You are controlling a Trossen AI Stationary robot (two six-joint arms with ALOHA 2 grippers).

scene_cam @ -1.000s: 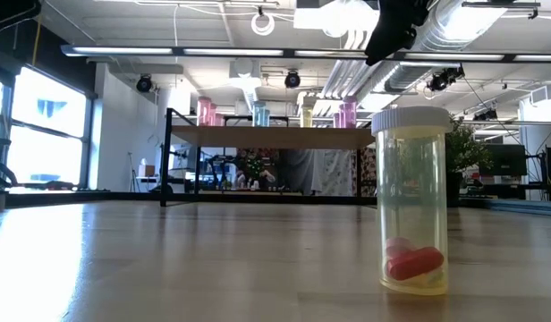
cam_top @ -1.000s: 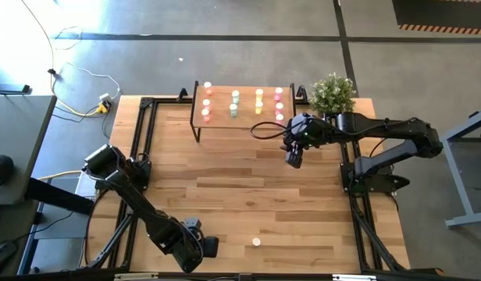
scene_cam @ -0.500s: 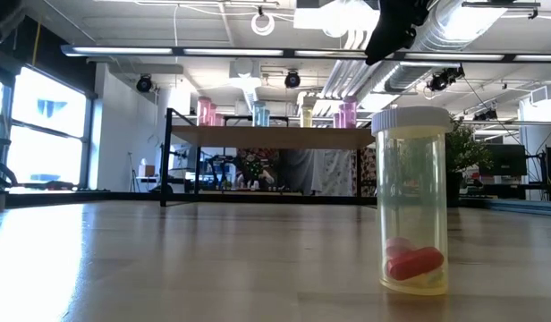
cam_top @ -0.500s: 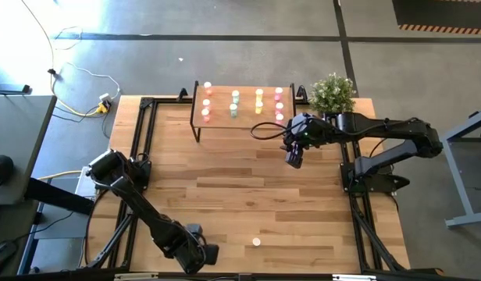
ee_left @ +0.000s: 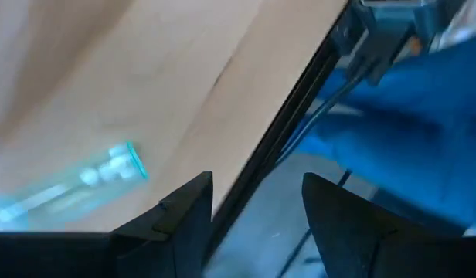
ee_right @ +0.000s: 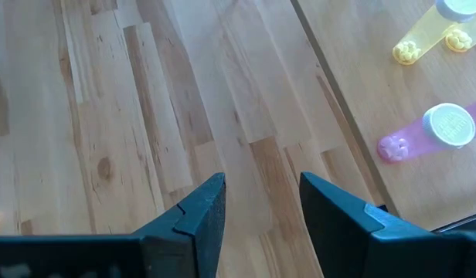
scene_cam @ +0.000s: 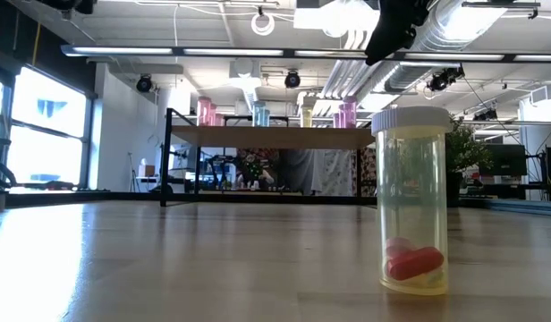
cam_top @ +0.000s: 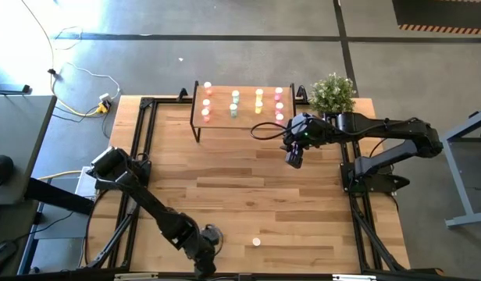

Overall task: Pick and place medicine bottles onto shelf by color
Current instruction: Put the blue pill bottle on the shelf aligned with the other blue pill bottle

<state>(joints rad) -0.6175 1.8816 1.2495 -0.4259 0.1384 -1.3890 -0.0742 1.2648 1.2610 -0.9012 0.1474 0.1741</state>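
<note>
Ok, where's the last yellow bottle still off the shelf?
In the high view, the yellow bottle stands alone near the table's front edge, just right of the left tool, far from the shelf.

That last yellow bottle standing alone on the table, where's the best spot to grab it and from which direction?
Probably grip the yellow bottle across its straight round body, just under the white cap. It stands upright on the table with nothing beside it, so coming down from above, or level from any side, should be clear. The left end effector, its fingers apart, hangs nearest; the right end effector waits by the shelf.
</note>
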